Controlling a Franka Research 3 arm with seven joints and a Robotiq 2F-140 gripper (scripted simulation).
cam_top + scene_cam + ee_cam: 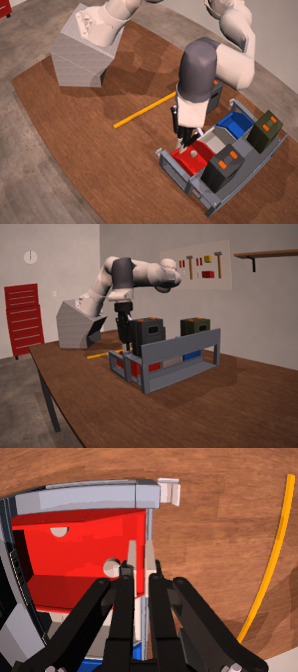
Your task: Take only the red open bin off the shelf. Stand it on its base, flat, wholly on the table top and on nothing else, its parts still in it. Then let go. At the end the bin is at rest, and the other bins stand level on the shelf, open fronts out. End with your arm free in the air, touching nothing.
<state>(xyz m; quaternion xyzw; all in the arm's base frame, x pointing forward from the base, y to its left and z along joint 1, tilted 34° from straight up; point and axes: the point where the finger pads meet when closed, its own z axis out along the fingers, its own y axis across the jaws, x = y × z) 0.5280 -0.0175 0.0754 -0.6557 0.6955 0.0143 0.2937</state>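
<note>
The hand (182, 148) (126, 348) (140, 551) points down and is nearly closed, its pale fingertips on either side of the front wall of the red open bin (207, 156) (154, 366) (75, 555), which it has hold of. That bin sits in the shelf (240, 170) (182, 345) (90, 498), at lower right of the top view, with round pale parts (193, 154) (111, 568) inside. Next to it are a light grey bin (218, 139) and a blue bin (237, 124) (191, 356) (90, 665). A dark grey case (223, 168) (149, 335) and an olive case (264, 132) (196, 327) stand upright on the shelf behind the bins. On the worktop (130, 165) (103, 396) (210, 538), a yellow rod (144, 110) (97, 355) (272, 558) lies apart from the shelf, crossing the middle of the top view and curving down the right side of the wrist view.
</note>
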